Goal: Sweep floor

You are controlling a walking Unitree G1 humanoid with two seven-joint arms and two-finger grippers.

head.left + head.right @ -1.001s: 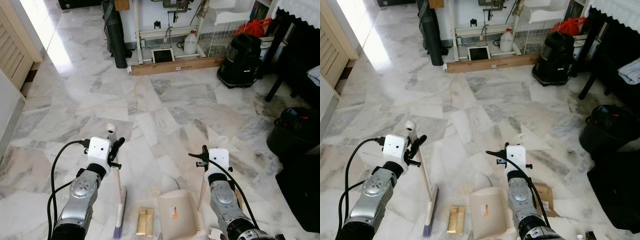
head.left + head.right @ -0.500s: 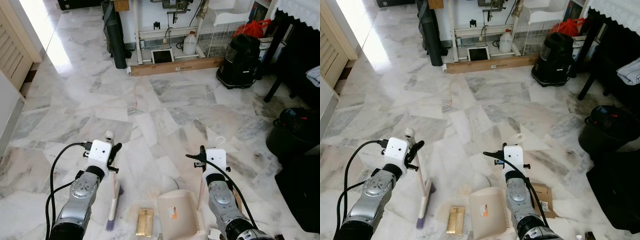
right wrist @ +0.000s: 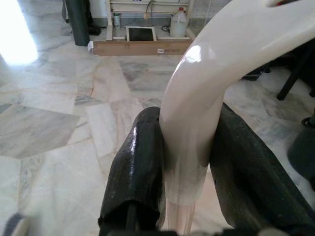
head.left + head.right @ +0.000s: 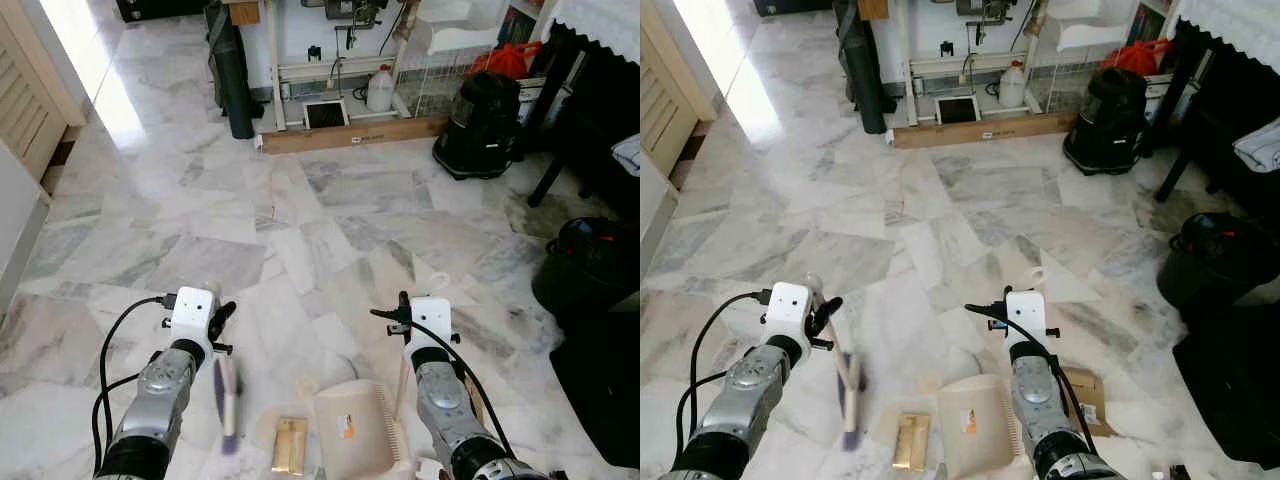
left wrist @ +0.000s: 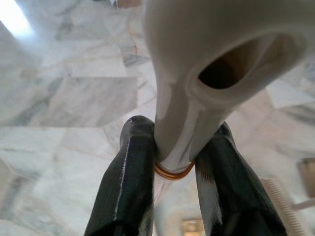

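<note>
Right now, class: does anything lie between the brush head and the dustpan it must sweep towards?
Yes. A small tan packet lies on the floor between the brush head, held by the left gripper, and the dustpan, whose handle the right gripper holds. Nothing else visible stands between them.

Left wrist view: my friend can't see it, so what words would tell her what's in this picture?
Two black fingers of the left gripper pinch the cream plastic handle of a brush, seen from very close. A thin orange band rings the handle just between the jaws. Behind lies a pale marble floor.
</note>
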